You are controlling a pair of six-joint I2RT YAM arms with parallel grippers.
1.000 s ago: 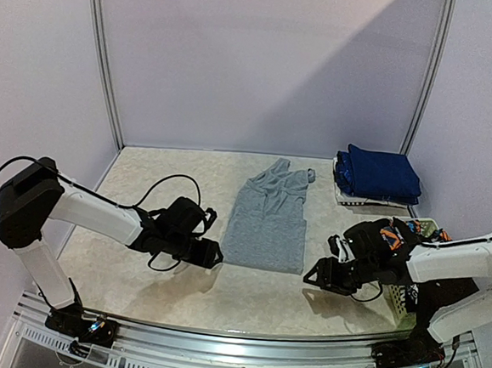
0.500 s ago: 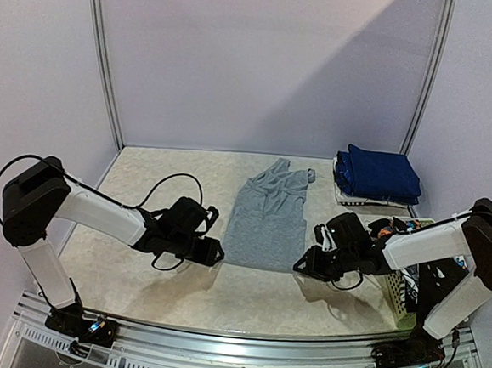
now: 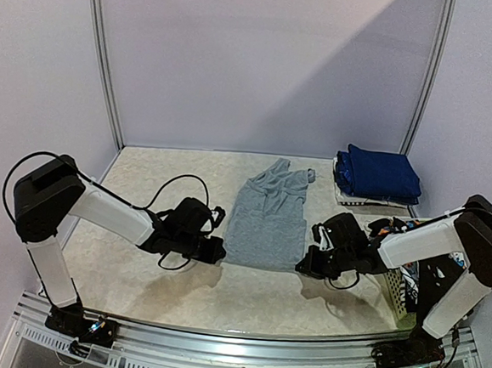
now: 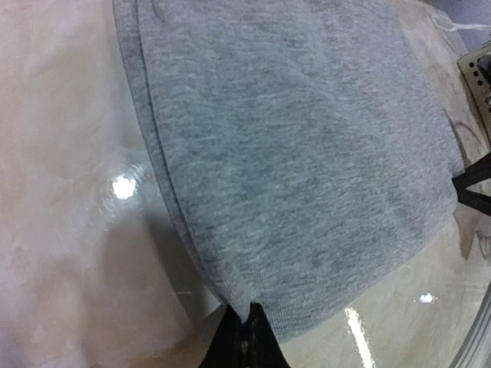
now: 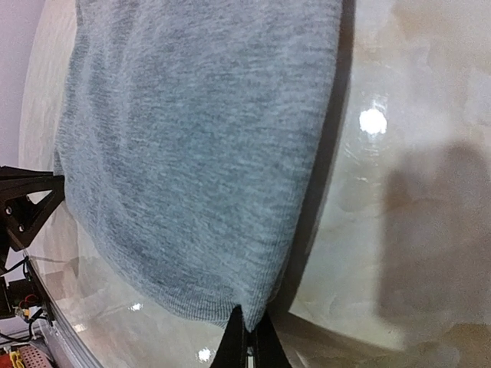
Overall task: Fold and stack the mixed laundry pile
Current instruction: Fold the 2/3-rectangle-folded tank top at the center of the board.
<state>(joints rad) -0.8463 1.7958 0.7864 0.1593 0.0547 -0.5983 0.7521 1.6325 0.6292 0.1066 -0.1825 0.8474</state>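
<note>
grey shirt (image 4: 291, 153) matt knit cloth; table (image 4: 61, 192) glossy, smooth, marbled

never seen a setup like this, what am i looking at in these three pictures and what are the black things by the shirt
These are two robot arms bolted at the near edge of a table. The wide picture is taken from above and behind them. The two close-ups come from a small camera on each wrist. A grey shirt lies flat in the middle, folded blue clothes sit at the far right, and a white basket stands by the right arm. The black things are pincers: the left pincer and the right pincer are each shut on a near corner of the shirt.
</note>
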